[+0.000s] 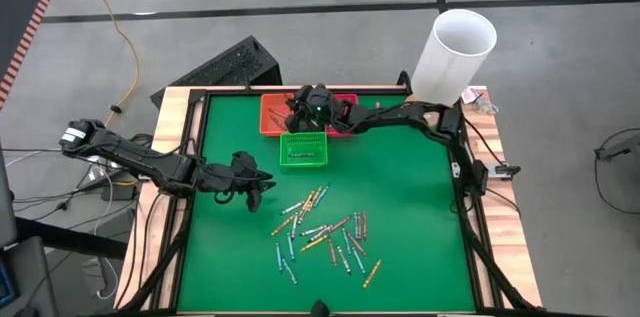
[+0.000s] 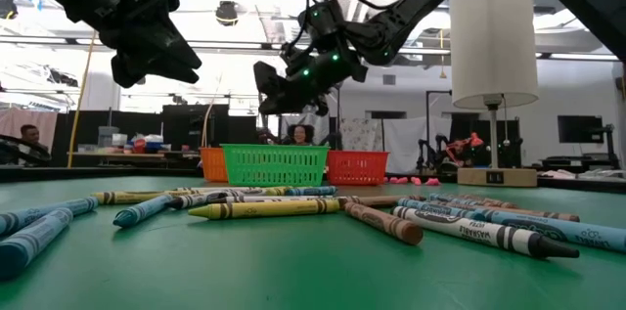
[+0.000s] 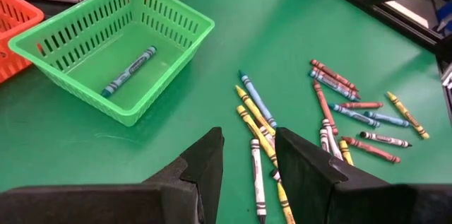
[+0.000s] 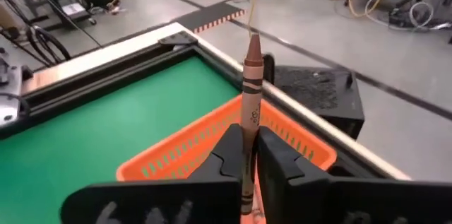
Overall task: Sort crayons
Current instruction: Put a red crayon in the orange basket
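Here, on your left, the left gripper hovers over the green table with its jaws spread and nothing between them, just beside the scattered crayons. Behind that pile, the green basket holds one blue crayon. Further right, your right gripper hangs above the orange basket, its fingers pinching a brown crayon that stands upright. The red basket sits at the far right.
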